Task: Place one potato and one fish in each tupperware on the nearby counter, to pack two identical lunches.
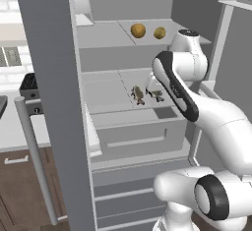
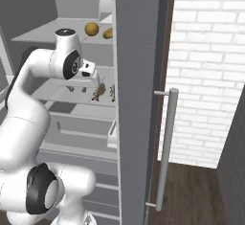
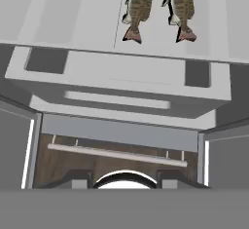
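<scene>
Two brown potatoes (image 1: 138, 30) (image 1: 159, 32) sit on the upper shelf of the open fridge, also in the right base view as potatoes (image 2: 92, 28) (image 2: 108, 33). Two fish (image 1: 138, 95) (image 1: 157, 96) lie side by side on the middle shelf; the hand view looks down on these fish (image 3: 137, 6) (image 3: 181, 6), tails toward me. My gripper (image 2: 97, 86) hangs just above and in front of the fish, open with nothing in it. The counter (image 1: 14, 129) lies left of the fridge. The tupperware is out of view.
The open fridge door (image 1: 49, 77) with its long bar handle (image 1: 34, 161) stands at my left. The other door (image 2: 139, 75) and handle (image 2: 167, 147) stand at my right, before a white brick wall (image 2: 206, 66). A drawer (image 3: 121, 82) juts out under the fish shelf.
</scene>
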